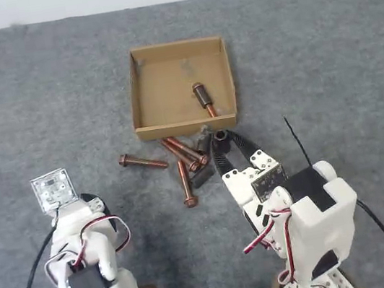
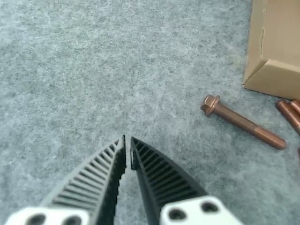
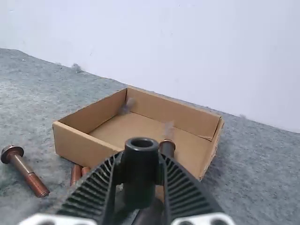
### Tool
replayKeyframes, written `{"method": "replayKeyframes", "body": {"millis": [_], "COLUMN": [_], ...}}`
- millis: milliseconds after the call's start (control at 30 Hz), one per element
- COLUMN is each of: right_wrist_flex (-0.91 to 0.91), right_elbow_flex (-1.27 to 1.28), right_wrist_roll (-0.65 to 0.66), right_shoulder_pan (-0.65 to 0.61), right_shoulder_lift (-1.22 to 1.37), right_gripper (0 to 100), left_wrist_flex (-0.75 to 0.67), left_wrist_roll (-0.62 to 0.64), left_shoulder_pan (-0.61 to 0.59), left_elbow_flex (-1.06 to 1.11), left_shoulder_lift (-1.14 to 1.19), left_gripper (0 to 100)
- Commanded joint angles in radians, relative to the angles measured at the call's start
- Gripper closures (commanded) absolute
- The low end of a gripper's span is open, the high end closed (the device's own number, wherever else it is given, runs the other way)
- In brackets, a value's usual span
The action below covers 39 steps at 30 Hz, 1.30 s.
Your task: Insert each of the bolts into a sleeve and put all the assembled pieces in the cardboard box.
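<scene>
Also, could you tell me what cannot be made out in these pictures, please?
Right wrist view: the assembled piece in the cardboard box is mostly hidden behind the sleeve held by the right gripper.
Left wrist view: two bolts cut off by the edge.
High view: loose sleeve partly under the gripper's finger.

The grey felted table [image 1: 324,57] carries a cardboard box [image 1: 175,128], loose bolts [image 1: 144,162] and two black sleeves [image 1: 203,177].
</scene>
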Motion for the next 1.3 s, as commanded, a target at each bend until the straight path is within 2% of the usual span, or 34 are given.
{"method": "replayKeyframes", "body": {"millis": [0, 133, 233, 400, 667, 867, 1000, 1167, 1267], "right_wrist_flex": [-0.024, -0.024, -0.022, -0.022, -0.002, -0.001, -0.001, -0.001, -0.001], "right_elbow_flex": [0.031, 0.031, 0.031, 0.031, 0.031, 0.031, 0.031, 0.031, 0.031], "right_wrist_roll": [-0.031, -0.031, -0.031, -0.031, -0.028, -0.028, -0.028, -0.028, -0.028], "right_shoulder_pan": [-0.019, -0.019, -0.019, -0.021, -0.022, -0.022, -0.022, -0.022, -0.022], "right_shoulder_lift": [-0.048, -0.048, -0.048, -0.048, -0.048, -0.048, -0.048, -0.048, -0.048], "right_gripper": [99.2, 99.2, 99.2, 99.2, 99.2, 99.2, 99.2, 99.2, 99.2], "left_wrist_flex": [-0.097, -0.114, -0.115, -0.114, -0.106, -0.037, 0.028, 0.120, 0.169], "left_wrist_roll": [0.040, 0.198, 0.252, 0.252, 0.252, 0.252, 0.245, 0.089, 0.038], "left_shoulder_pan": [0.000, 0.052, 0.137, 0.204, 0.206, 0.207, 0.207, 0.203, 0.203], "left_elbow_flex": [-0.010, -0.010, -0.010, -0.013, -0.070, -0.160, -0.248, -0.352, -0.429], "left_shoulder_lift": [-0.021, -0.021, -0.021, -0.021, -0.020, -0.020, -0.020, -0.020, -0.020], "left_gripper": [99, 99, 99, 99, 99, 99, 99, 99, 99]}}
